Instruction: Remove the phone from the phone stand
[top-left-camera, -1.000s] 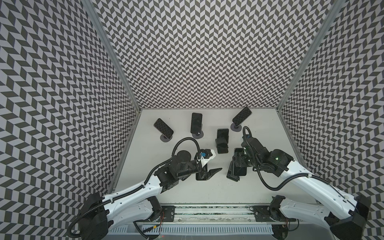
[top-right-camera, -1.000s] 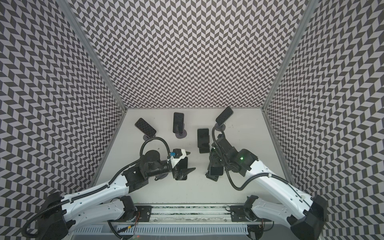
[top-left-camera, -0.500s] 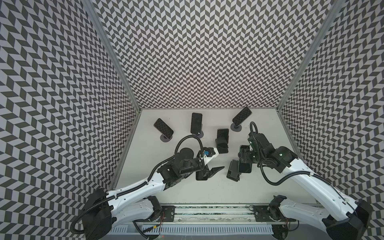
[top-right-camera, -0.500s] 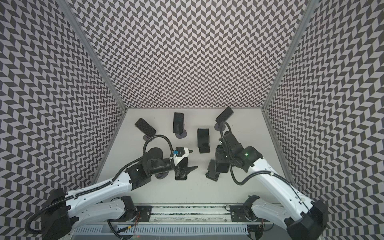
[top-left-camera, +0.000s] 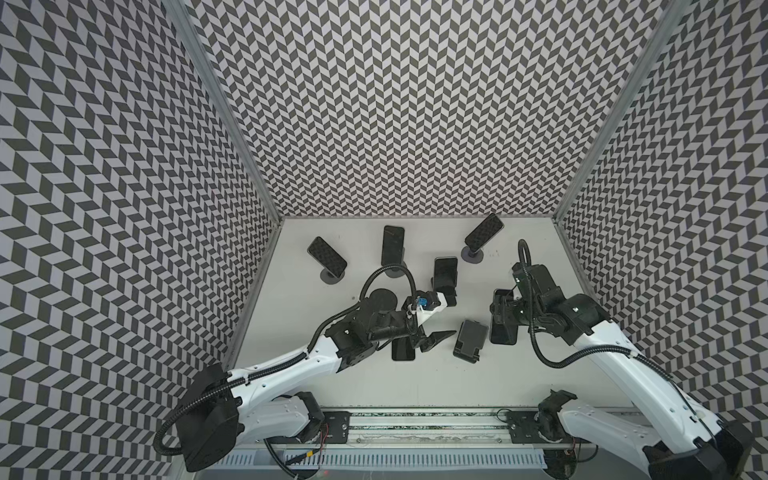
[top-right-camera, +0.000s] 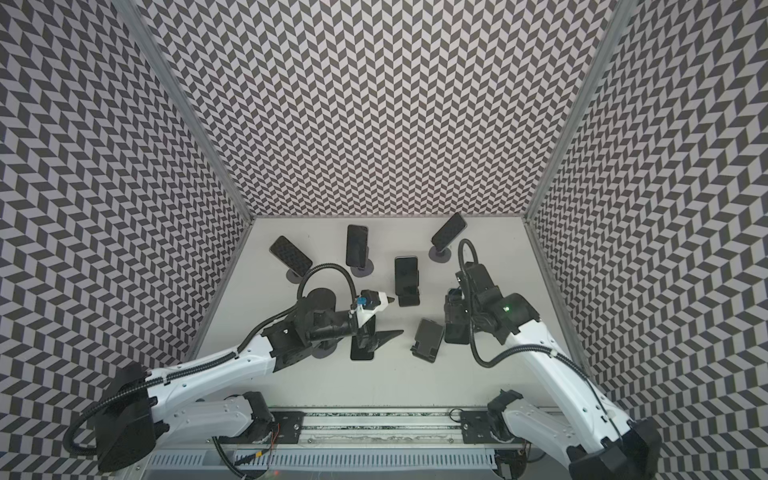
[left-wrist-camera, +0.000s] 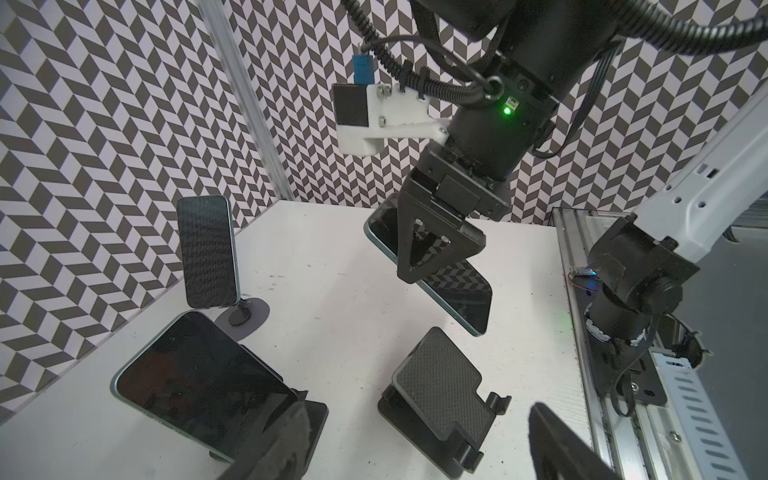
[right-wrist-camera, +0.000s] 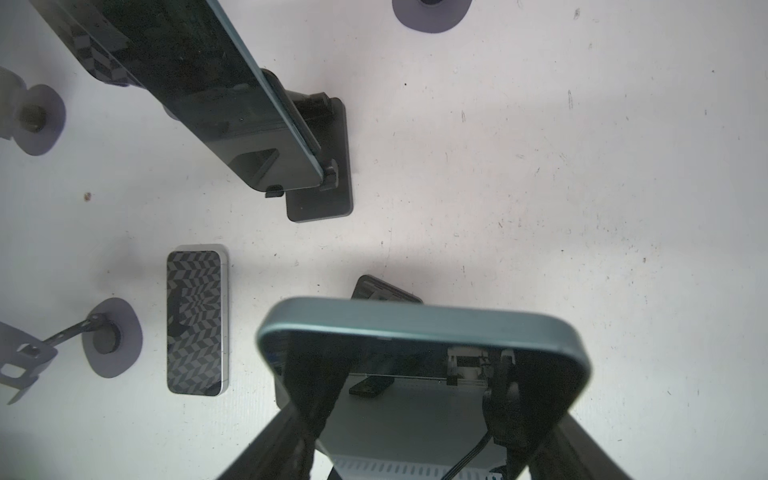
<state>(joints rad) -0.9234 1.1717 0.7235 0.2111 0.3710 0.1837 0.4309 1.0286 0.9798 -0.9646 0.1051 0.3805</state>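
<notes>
Right gripper (left-wrist-camera: 417, 266) clamped on the phone (left-wrist-camera: 459, 301), one finger on each long side edge; phone tilted, in the air, clear of the table (top-left-camera: 374, 374). In a top view the phone (top-left-camera: 503, 332) is at 3 o'clock of the empty phone stand (top-left-camera: 469, 340), close but not touching. Left gripper (left-wrist-camera: 413, 449) spread wide, nothing between its fingers (left-wrist-camera: 270, 444), at 9 o'clock of the stand, over a second phone (top-left-camera: 402, 351) lying flat. Four more phones on stands at 12 o'clock, e.g. one (top-left-camera: 392, 245) upright.
</notes>
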